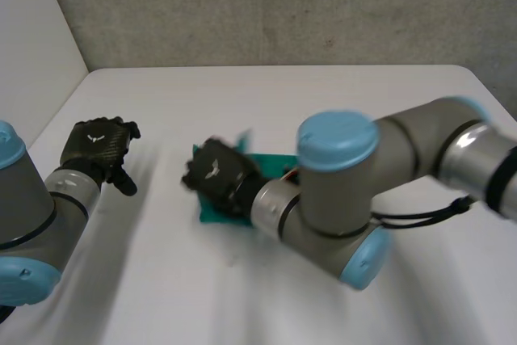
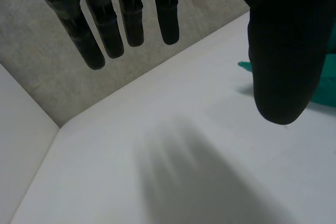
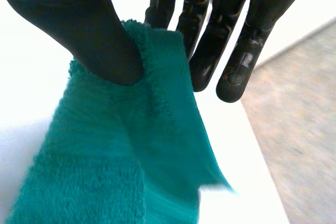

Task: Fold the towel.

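Note:
A small teal towel (image 1: 212, 214) lies bunched near the middle of the white table, partly hidden under my right hand (image 1: 218, 177). In the right wrist view the towel (image 3: 115, 166) hangs from that hand (image 3: 94, 40), its thumb pinching an edge of the cloth against the fingers (image 3: 210, 51). My left hand (image 1: 98, 145) hovers over the table at the left, well apart from the towel. Its fingers (image 2: 113, 24) are straight and spread and hold nothing. A teal corner of the towel (image 2: 328, 90) shows beside the left thumb.
The white table (image 1: 339, 103) ends at a grey concrete wall (image 1: 283, 6) at the back and a white panel (image 1: 32, 38) on the left. My right arm's elbow (image 1: 339, 199) reaches across the table's middle.

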